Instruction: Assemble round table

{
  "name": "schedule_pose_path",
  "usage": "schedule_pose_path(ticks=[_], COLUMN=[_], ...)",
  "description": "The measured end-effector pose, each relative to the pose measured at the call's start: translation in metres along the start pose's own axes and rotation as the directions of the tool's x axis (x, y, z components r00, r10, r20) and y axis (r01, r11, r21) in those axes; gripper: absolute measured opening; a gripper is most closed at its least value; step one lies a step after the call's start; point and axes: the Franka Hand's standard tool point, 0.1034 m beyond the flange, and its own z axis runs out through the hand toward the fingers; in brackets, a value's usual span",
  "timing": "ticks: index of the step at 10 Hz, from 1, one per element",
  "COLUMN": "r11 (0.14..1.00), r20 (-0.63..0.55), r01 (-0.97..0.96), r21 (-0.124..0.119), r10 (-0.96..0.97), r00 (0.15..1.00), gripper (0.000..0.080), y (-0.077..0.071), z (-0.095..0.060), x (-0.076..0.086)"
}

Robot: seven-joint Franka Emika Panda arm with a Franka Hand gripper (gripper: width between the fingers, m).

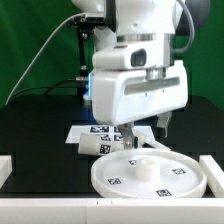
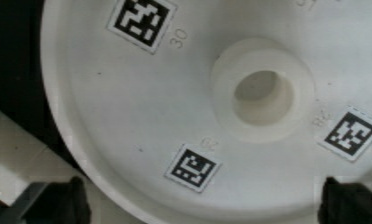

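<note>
The large white rimmed round disc (image 1: pixel 150 176) lies flat on the black table at the front, with tags on its face and a raised hub in the middle. It fills the wrist view (image 2: pixel 183 110), where the hub has a hole (image 2: pixel 263 90). The short cylindrical post (image 1: pixel 95 146) lies on its side just beyond the disc's edge, toward the exterior view's left. My gripper (image 1: pixel 146 131) hangs just above the far part of the disc, open and empty; its two dark fingertips (image 2: pixel 51 200) stand wide apart over the disc. The cross-shaped piece is not clearly in view.
The marker board (image 1: pixel 84 130) lies flat behind the post. Low white walls border the table at the exterior view's left (image 1: pixel 5 167), right (image 1: pixel 214 170) and front. A green backdrop stands behind the arm.
</note>
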Motion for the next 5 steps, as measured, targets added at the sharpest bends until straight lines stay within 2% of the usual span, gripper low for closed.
schedule_pose_path(ticks=[2,4,5], r11=[1.0,0.995,0.991], r20=[0.001,0.009,0.016], r01=[-0.017,-0.1,-0.133], r21=[0.001,-0.014,-0.02], r10=[0.017,0.101,0.134], r00=[1.0,0.995,0.991], gripper=[0.0649,0.0649,0.0649], y=[0.003,0.024,0.03], z=[0.0,-0.005,-0.01], x=[-0.004,-0.027,-0.045])
